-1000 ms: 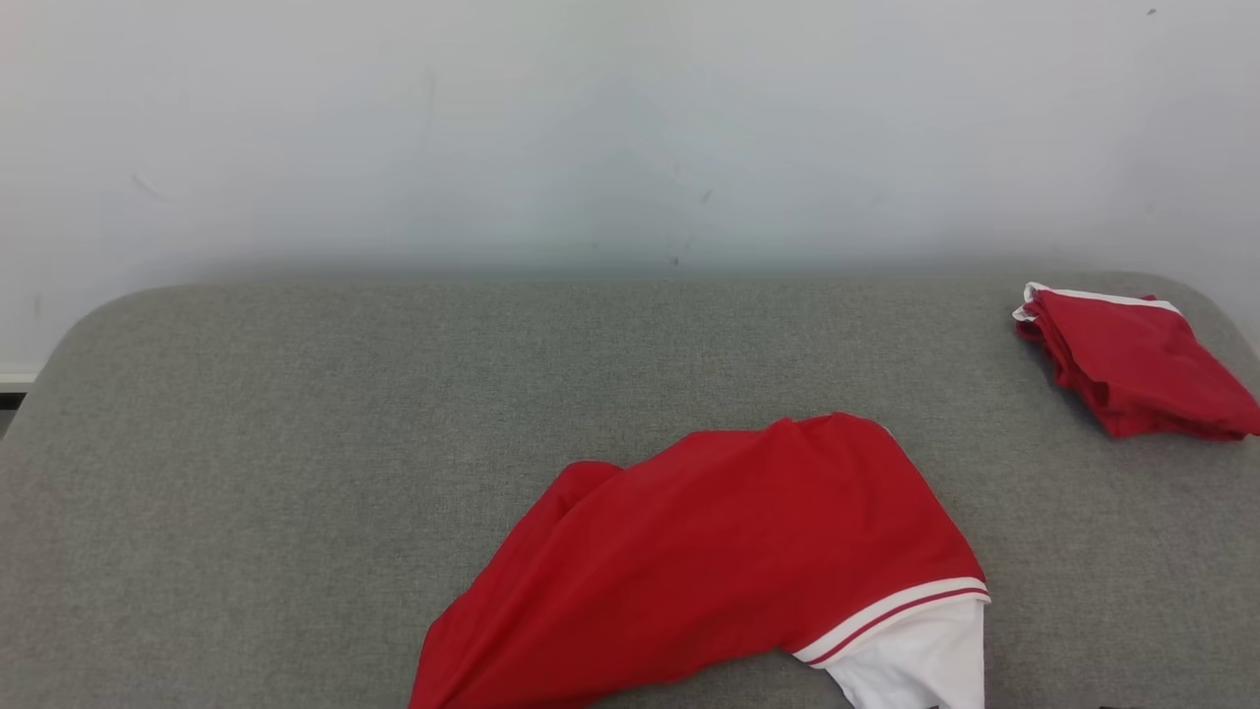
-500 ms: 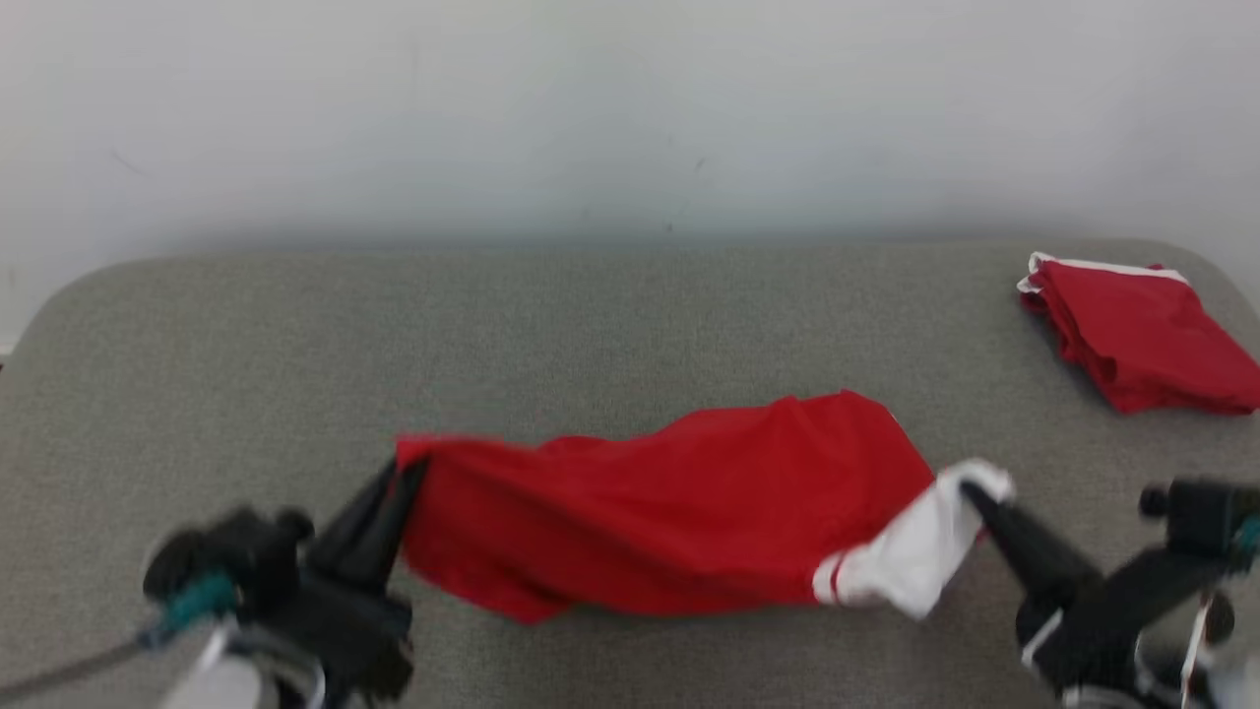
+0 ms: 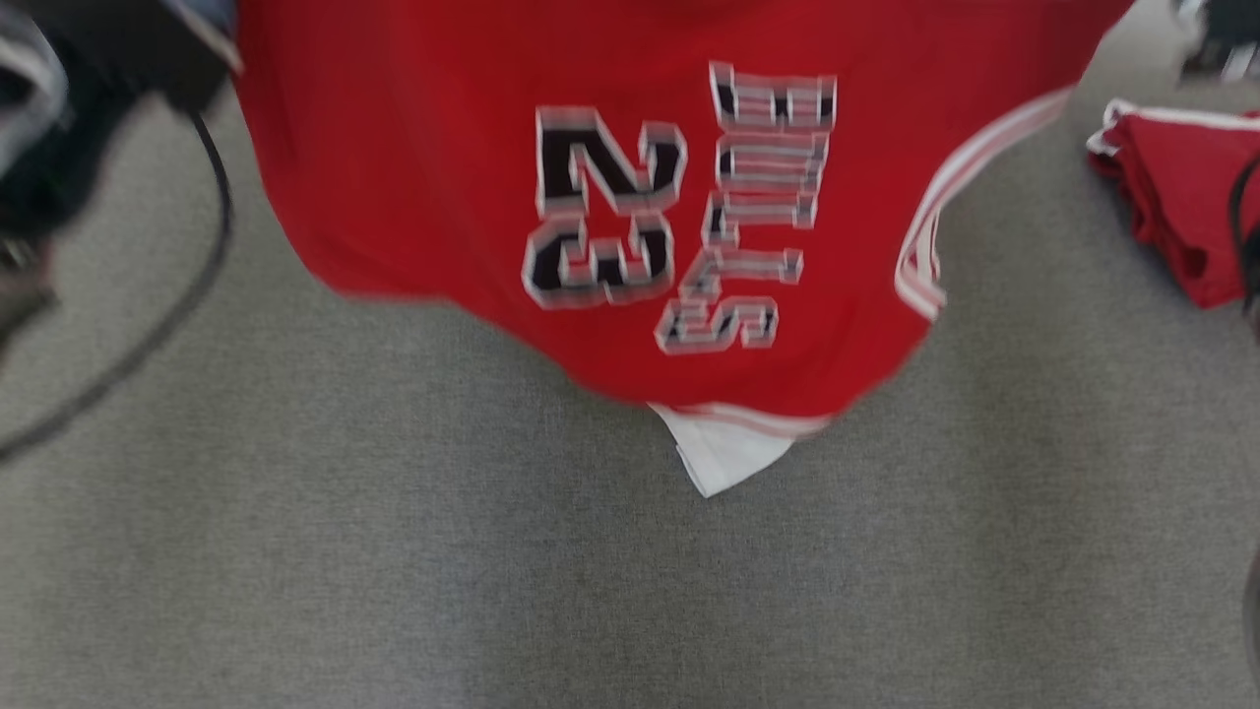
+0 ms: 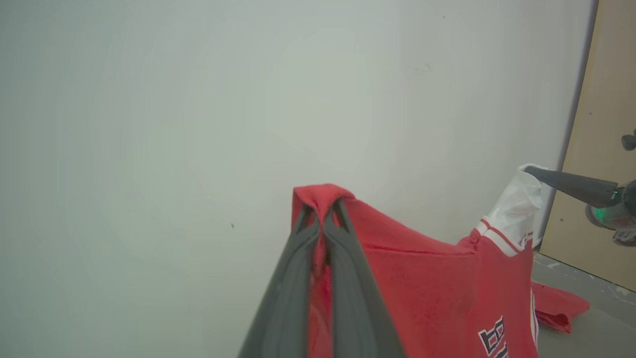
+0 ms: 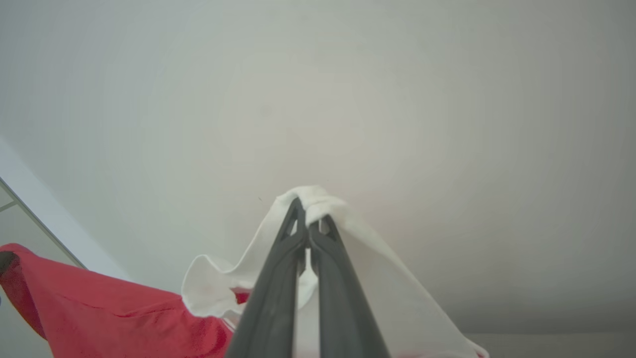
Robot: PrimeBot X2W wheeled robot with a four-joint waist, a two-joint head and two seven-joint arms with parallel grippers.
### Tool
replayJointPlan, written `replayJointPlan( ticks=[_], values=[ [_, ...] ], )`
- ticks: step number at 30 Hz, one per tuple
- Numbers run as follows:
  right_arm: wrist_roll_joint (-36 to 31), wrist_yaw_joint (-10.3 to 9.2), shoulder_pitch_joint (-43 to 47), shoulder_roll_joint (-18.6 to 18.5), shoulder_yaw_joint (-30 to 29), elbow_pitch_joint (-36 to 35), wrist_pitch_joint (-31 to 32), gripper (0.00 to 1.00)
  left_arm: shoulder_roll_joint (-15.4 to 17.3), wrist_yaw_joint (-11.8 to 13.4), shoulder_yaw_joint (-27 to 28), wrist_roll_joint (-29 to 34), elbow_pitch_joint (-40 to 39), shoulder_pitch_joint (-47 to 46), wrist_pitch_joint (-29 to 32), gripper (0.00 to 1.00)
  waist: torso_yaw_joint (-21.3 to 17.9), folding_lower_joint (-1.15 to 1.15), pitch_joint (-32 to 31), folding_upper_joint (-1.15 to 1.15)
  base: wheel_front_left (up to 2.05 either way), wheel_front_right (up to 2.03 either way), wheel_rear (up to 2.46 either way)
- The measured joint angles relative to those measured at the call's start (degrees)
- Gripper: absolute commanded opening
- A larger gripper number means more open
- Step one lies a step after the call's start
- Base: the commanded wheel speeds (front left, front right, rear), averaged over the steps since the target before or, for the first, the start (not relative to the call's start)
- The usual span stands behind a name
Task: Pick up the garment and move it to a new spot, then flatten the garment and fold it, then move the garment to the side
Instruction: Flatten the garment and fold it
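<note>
The garment (image 3: 413, 177) is a red jersey with white trim and a sideways "23" print; it hangs spread above the grey padded surface (image 3: 492, 571). In the left wrist view my left gripper (image 4: 323, 209) is shut on a bunched red corner of the garment (image 4: 422, 278). Across from it, my right gripper (image 4: 534, 171) pinches the white part. The right wrist view shows my right gripper (image 5: 308, 214) shut on white fabric, with the red cloth (image 5: 99, 308) sagging away to the lower left. The garment's white bottom tip (image 3: 724, 458) hangs lowest; I cannot tell whether it touches the surface.
A second red garment (image 3: 1171, 187), folded, lies at the surface's right side. My blurred left arm (image 3: 59, 98) and its dark cable (image 3: 197, 276) fill the upper left. A pale wall stands behind, and a tan panel (image 4: 596, 174) to the right.
Both grippers have lifted the garment off the surface and spread it, so its printed front now faces me. The head camera has tilted down toward the surface.
</note>
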Motion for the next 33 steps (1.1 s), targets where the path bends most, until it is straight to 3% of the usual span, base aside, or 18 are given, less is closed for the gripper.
replayJointPlan(
  ticks=[8, 16, 25, 33],
  values=[
    [-6.08, 0.00, -27.38, 4.53, -1.71, 15.39, -0.58, 0.00, -1.30, 0.01, -2.40, -5.45, 9.34, -21.79, 0.00, 0.00, -1.19, 0.00, 8.42, 0.01, 0.00, 0.00, 0.00],
    [-12.81, 0.00, -42.57, 6.80, -1.89, 27.27, -5.36, 0.00, -3.26, 0.01, -5.95, -9.38, 17.77, -31.77, -2.97, 0.00, -3.02, -0.02, 12.28, 0.01, 0.00, 0.00, 0.00],
    [-13.00, 0.00, -46.14, 6.87, -0.51, 32.38, -8.02, 0.00, -3.46, 0.00, -11.66, -14.00, 19.47, -32.79, -5.41, 0.00, -3.78, -0.03, 13.24, 0.00, 0.00, 0.00, 0.00],
    [-4.43, 0.00, -36.46, 3.02, 3.01, 25.83, -6.72, 0.00, -3.04, 0.01, -15.28, -20.52, 13.21, -25.11, -11.88, 0.00, -2.87, -0.02, 12.82, 0.00, 0.00, 0.00, 0.00]
  ],
)
